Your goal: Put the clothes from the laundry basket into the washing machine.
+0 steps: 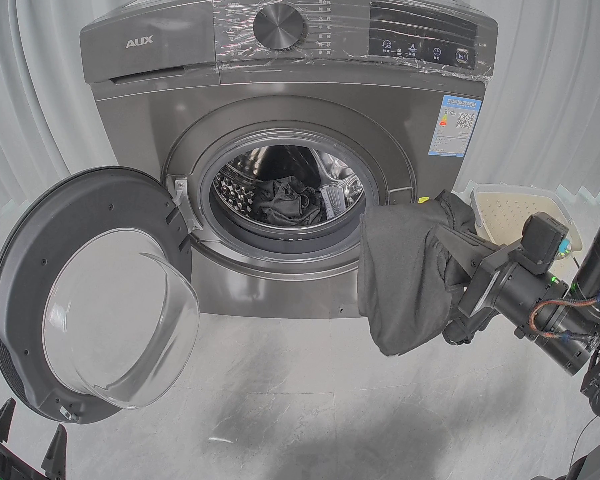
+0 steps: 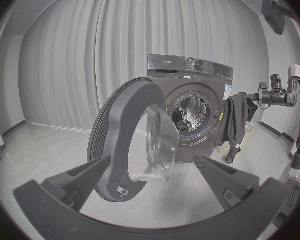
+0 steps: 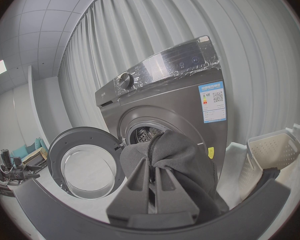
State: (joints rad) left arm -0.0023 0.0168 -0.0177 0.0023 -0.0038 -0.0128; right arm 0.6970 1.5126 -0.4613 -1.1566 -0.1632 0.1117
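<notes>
The dark grey garment [image 1: 407,275] hangs clenched in the right tool [image 3: 151,170], in the air just right of the drum opening of the washing machine [image 1: 147,115], its lower end dangling above the floor. 1 more dark garment [image 1: 287,201] lies inside the drum. The laundry basket [image 1: 513,211] stands to the machine's right. The door [image 1: 47,235] is swung open leftward. The left tool [image 2: 150,157] sits low at near left, released and grasping nothing.

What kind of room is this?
Probably a staged laundry corner: a washing machine with its door open, a laundry basket beside it, and a dark garment in the right gripper.
</notes>
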